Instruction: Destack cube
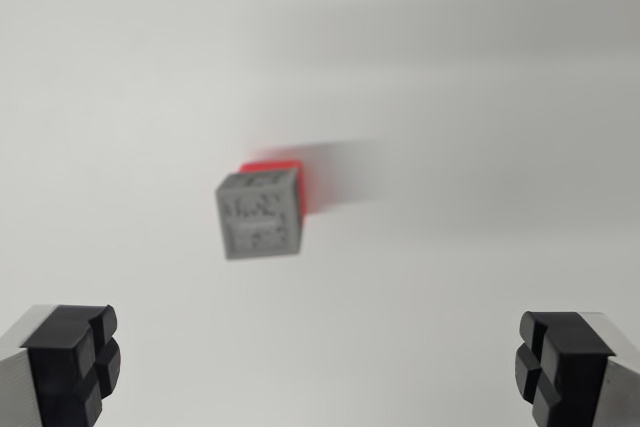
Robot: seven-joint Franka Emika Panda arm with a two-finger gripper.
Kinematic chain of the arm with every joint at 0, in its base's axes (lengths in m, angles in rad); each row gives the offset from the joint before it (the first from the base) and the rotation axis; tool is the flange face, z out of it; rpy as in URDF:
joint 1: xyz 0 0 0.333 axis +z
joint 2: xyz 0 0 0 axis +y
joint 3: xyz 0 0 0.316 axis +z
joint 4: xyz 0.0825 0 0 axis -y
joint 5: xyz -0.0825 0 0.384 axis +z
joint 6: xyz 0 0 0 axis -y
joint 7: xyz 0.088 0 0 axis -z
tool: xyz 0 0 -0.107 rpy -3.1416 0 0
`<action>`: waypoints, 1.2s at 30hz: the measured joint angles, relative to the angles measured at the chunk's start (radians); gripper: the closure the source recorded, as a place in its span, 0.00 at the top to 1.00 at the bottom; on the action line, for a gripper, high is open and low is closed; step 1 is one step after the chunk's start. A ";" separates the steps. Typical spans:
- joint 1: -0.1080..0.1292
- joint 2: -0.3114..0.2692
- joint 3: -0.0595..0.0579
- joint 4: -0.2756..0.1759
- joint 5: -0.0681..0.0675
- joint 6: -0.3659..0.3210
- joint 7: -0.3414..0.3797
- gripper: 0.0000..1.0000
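Observation:
A grey cube (261,215) with dark patterned markings on its top sits on a red cube (285,173), of which only a strip shows behind and to the right of it. The stack stands on a white surface near the middle of the wrist view, slightly blurred. My gripper (315,362) is open, with its black fingertips (85,357) at the bottom corners of the view, wide apart. The stack lies ahead of the fingers, apart from them, and nothing is between them.
The white surface (480,97) runs all around the stack, with a soft shadow trailing to the right of the cubes.

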State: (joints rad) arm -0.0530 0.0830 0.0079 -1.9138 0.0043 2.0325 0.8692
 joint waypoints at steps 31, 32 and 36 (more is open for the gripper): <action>0.009 0.000 0.001 -0.056 0.000 0.049 -0.003 1.00; 0.009 0.000 0.001 -0.059 0.000 0.051 -0.003 1.00; 0.013 0.000 0.001 -0.083 0.000 0.073 -0.005 1.00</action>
State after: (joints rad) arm -0.0404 0.0831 0.0093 -1.9964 0.0043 2.1057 0.8638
